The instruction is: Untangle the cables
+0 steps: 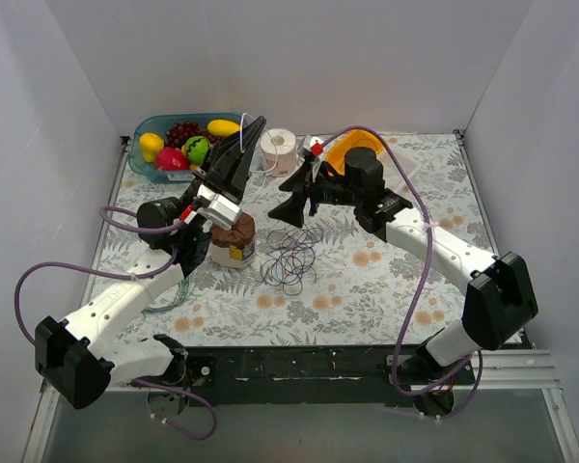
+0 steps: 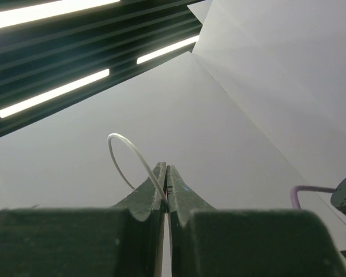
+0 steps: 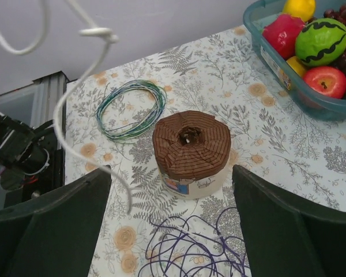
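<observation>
Currently mid-separation, by my reading. Left fingers point(image 2: 181, 202) clenched tip to tip on a white wire point(image 2: 126, 151), arm high over the back-left of the bench point(image 1: 405, 289), its camera seeing only wall, ceiling lights and part of the other arm; a loop of the wire arcs up out of the pinch. In the right wrist view that wire hangs down past a small knot, its lower end dangling free beside the roll point(image 3: 190, 147), near the cables point(image 1: 289, 256) but not visibly touching them. Those lie mid-bench: a loose dark-purple tangle of overlapping loops, just right of the roll. Right fingers point(image 3: 291, 222) released, spread wide, nothing between them, hovering over the tangle's far edge. Green coil point(image 3: 130, 109) flat on the bench beyond the roll on the left arm's side, well apart from the tangle; fruit tub point(image 3: 282, 72) at the back-left corner. Judgement: one strand looks lifted clear, main bundle of loops not yet opened. Next move likely twofold. Left keeps the white wire high where it is and lets go without dragging it across the loops. Right closes up in the air, by the hanging white wire. Wires look thin and springy, so a centred close matters; catching two strands would probably tow the whole bundle. Cannot tell whether the white wire catches on anything out of view.
</observation>
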Tool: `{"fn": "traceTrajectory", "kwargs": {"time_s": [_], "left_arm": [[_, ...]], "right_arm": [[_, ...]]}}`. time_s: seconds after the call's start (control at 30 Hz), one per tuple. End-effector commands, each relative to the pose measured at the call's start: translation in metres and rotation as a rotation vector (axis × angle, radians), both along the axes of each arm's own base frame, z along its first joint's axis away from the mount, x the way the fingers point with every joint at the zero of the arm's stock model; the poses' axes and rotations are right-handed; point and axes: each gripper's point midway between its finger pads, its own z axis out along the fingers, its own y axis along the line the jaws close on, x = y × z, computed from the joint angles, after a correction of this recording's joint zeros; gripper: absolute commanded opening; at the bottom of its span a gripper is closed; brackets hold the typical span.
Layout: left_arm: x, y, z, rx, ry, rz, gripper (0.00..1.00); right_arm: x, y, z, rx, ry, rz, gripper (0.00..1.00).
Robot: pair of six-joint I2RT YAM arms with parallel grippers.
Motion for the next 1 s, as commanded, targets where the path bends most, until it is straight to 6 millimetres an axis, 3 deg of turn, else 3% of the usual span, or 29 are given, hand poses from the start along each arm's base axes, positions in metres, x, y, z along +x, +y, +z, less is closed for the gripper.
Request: {"fn": "traceTrajectory", "kwargs": {"time_s": [0.0,0.03,0.07,0.1,0.13,0.2,0.27,0.3,0.33,0.4,0.43,0.53,0.6,0.63,0.67,0.8,0.83,0.87,0.9,0.93,0.97], "left_arm": [[-0.003,0.004,0.005,-0.014,-0.003,0.001,0.00],[-0.004,0.005,0.005,-0.015,-0.002,0.002,0.00],[-0.003,0.005,0.005,-0.016,0.002,0.004,0.00],[-0.003,0.005,0.005,-0.015,0.005,0.005,0.00],[0.000,0.005,0.003,-0.012,0.012,0.012,0.00],[0.005,0.004,-0.004,-0.004,0.046,0.026,0.00],[0.018,0.002,-0.023,0.025,0.122,0.045,0.00],[0.024,0.002,-0.032,0.031,0.160,0.061,0.00],[0.032,-0.001,-0.051,0.051,0.215,0.067,0.00],[0.040,-0.002,-0.071,0.068,0.297,0.068,0.00],[0.043,-0.001,-0.076,0.059,0.326,0.071,0.00],[0.043,-0.004,-0.087,0.056,0.376,0.030,0.00],[0.041,-0.003,-0.086,0.047,0.375,0.021,0.00],[0.041,-0.003,-0.085,0.044,0.376,0.022,0.00],[0.042,-0.003,-0.086,0.046,0.382,0.025,0.00],[0.041,-0.002,-0.094,0.055,0.399,0.026,0.00],[0.041,-0.002,-0.096,0.055,0.401,0.025,0.00],[0.039,-0.002,-0.096,0.053,0.403,0.021,0.00],[0.039,-0.002,-0.097,0.055,0.405,0.019,0.00],[0.040,-0.002,-0.100,0.057,0.412,0.017,0.00],[0.039,-0.002,-0.102,0.062,0.414,0.015,0.00]], "right_arm": [[0.015,0.016,0.023,0.051,0.014,-0.050,0.83],[0.018,0.018,0.016,0.036,0.034,-0.044,0.72],[0.018,0.019,0.021,0.032,0.031,-0.041,0.35],[0.018,0.018,0.020,0.020,0.033,-0.040,0.14],[0.017,0.016,0.012,-0.013,0.056,-0.050,0.02],[0.017,0.007,0.022,-0.041,-0.005,-0.067,0.01],[0.008,-0.008,0.022,-0.114,0.019,-0.076,0.01],[0.005,-0.013,0.046,-0.109,-0.039,-0.047,0.01],[-0.008,-0.022,0.051,-0.136,-0.006,-0.009,0.01],[-0.039,-0.026,0.085,-0.087,-0.036,0.142,0.01],[-0.077,-0.032,0.120,-0.009,-0.089,0.313,0.01],[-0.124,-0.051,0.157,0.094,-0.158,0.479,0.01],[-0.121,-0.060,0.166,0.141,-0.223,0.473,0.01],[-0.116,-0.066,0.163,0.145,-0.195,0.433,0.01],[-0.101,-0.067,0.144,0.132,-0.094,0.382,0.01],[-0.015,-0.088,0.085,0.041,0.196,0.057,0.01],[0.015,-0.096,0.036,-0.085,0.392,-0.138,0.01],[0.026,-0.102,0.016,-0.164,0.441,-0.219,0.01],[0.035,-0.106,0.018,-0.212,0.410,-0.245,0.01],[0.028,-0.109,-0.004,-0.284,0.499,-0.232,0.01],[0.022,-0.104,0.001,-0.273,0.484,-0.191,0.01]]}}
